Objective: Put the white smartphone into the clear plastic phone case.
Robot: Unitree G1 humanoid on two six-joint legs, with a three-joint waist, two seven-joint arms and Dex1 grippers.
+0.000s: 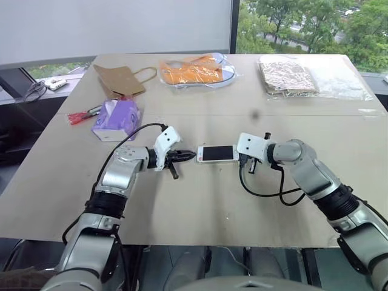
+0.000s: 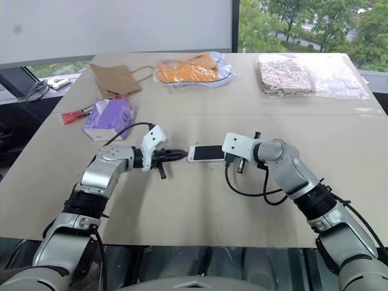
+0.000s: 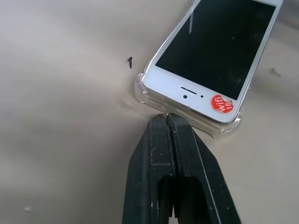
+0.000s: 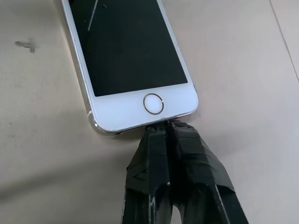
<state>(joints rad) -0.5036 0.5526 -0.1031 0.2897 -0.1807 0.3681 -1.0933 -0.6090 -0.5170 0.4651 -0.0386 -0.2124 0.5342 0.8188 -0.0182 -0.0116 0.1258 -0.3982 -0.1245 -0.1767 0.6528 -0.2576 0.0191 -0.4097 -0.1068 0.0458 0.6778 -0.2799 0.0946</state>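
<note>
Pressing from both ends, the two grippers flank the phone, which lies flat, screen up, near the middle of the table.

The left gripper has its fingers shut together with nothing between them; its tip meets the case at the phone's earpiece end, where a round red sticker sits on the white bezel. At this end the phone looks seated inside the clear rim, whose rounded corners wrap it on both sides.

The right gripper is likewise closed and empty, its taped tips touching the phone's edge just below the home button. No clear rim can be made out around this end in the right wrist view, so I cannot tell whether the phone is down in the case here or still riding above it.

My judgement: the task is well along, with the left end in and the right end in doubt; what remains, at most, is pressing that end home and drawing both arms back.

Farther off, well apart from the work, lie a purple tissue pack at far left, a brown paper bag beyond it, an orange item in clear wrap at the far middle, and a patterned packet at far right.
</note>
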